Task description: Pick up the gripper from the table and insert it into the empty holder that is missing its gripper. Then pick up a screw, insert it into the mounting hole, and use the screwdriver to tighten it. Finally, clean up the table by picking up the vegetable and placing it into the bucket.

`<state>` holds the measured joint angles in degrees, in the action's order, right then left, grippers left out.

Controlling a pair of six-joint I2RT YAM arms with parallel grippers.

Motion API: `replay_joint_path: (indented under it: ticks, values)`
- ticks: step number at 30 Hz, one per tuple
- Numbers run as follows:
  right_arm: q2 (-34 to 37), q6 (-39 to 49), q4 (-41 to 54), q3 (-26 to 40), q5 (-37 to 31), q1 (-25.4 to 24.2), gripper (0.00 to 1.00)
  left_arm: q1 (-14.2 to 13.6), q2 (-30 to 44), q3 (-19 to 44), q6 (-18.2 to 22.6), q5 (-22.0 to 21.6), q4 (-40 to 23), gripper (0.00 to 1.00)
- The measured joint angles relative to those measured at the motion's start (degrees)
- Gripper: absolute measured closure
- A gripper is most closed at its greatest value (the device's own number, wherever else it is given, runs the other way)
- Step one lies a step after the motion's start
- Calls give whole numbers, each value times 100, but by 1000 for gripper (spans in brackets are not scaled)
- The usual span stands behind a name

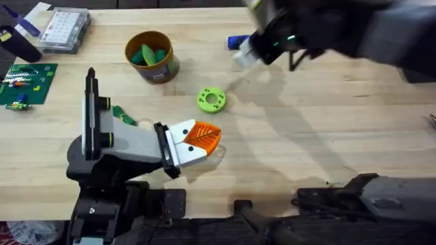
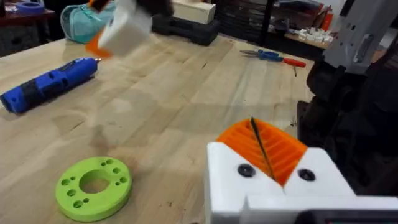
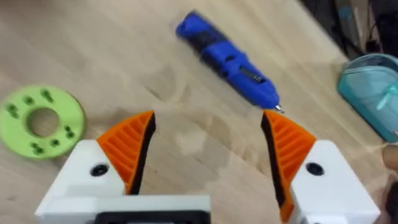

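1. Screwdriver (image 3: 227,62) lies flat on the wooden table (image 1: 327,136), alone on bare wood toward its far side, with the silver bit at 1 end.
2. Right gripper (image 3: 208,146) hangs above it with the orange pads spread wide and nothing between them; the tool sits just beyond the gap in the right wrist view.
3. Left gripper (image 1: 204,139) stays well above the table near the lime-green disc (image 1: 211,99); its ribbed pads are pressed together on nothing.
4. Bucket (image 1: 154,57) stands on the far side of the disc and already holds green toy pieces. A slim dark green vegetable (image 1: 125,116) lies on the table beside the left arm.
5. Judging from this, the step in hand is clearing the vegetable into the bucket.
6. The next move calls for opening the left fingers and lowering them astride the vegetable, square to its length, then closing near the middle so it lifts level.
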<state>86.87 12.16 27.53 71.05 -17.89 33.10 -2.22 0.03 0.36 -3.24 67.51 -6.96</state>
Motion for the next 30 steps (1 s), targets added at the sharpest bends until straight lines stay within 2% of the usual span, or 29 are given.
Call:
replay_joint_path:
  ticks: [4,8,9,14,15,16,18,21,22,24,29,30]
  values:
    - [-828,-529,304,2,21,65,7,0,2,0,2,0,0,987]
    - [-1337,-1044,731,0,39,85,7,0,0,0,2,-2,0,996]
    - [-1434,-1178,863,2,40,85,7,0,2,0,31,-4,2,937]
    - [-1901,-1741,1644,0,53,85,7,0,0,0,43,-14,3,166]
    - [-1975,-1815,1760,0,60,85,7,0,2,0,46,-28,9,64]
    - [-2044,-1878,1866,0,63,85,7,0,0,0,47,-66,40,28]
    - [-2166,-1973,2078,0,66,85,7,0,0,0,7,-227,121,15]
    - [-2332,-2100,2313,0,81,85,6,0,0,31,-334,-696,139,15]
    - [-2505,-2236,2464,0,86,85,6,0,2,287,-578,-1178,-123,15]
    - [-2632,-2325,2516,0,85,85,7,0,2,677,-627,-1472,-541,14]
    - [-2899,-2533,2533,0,97,85,7,0,4,2097,-435,-2287,-2155,13]
    - [-2986,-2589,2537,0,193,85,6,0,135,2967,-269,-2888,-3421,14]
